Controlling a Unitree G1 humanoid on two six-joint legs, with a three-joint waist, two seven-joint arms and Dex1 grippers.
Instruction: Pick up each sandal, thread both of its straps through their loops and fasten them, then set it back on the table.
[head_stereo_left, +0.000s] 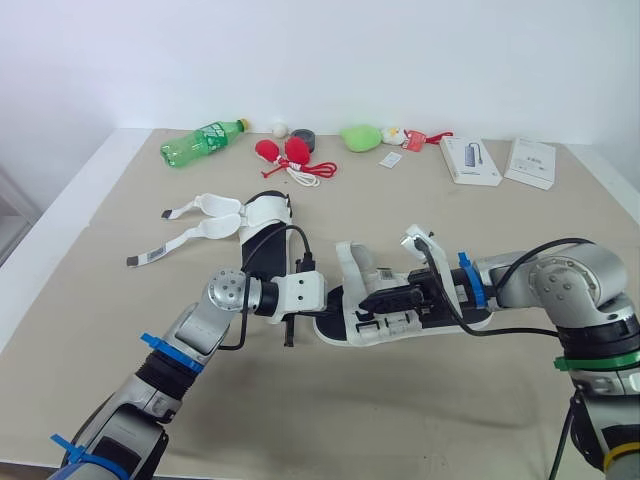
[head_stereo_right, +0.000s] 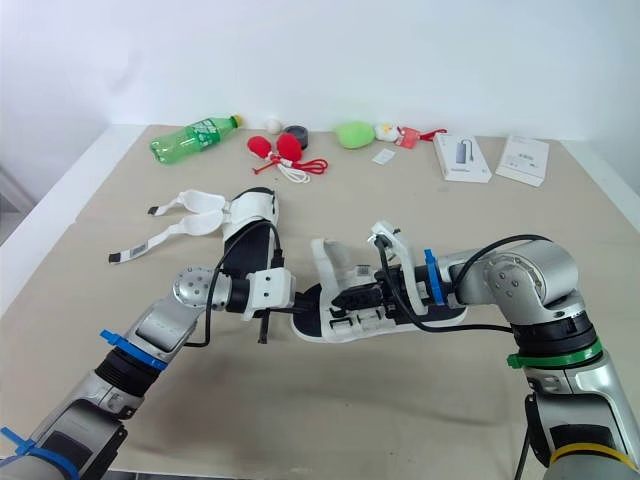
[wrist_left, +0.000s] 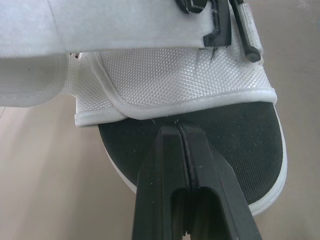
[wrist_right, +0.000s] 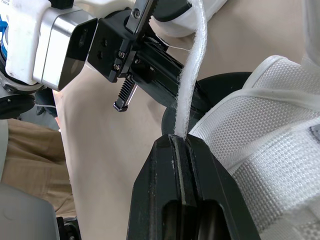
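Right gripper is pinching a strap of the sandal near the table's middle. Left gripper, fingers pressed together, is touching its toe. Right arm is partly covering its heel; another sandal is lying behind.

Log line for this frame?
left gripper shut, at near sandal toe | right gripper shut on strap | far sandal straps open, on table

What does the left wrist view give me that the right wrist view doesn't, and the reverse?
Left wrist view: the sandal toe-on, its black insole bare ahead of the white band. Right wrist view: the right claw shut on the white strap. Both: the left claw, shut, at the sandal's toe, and the tan table.
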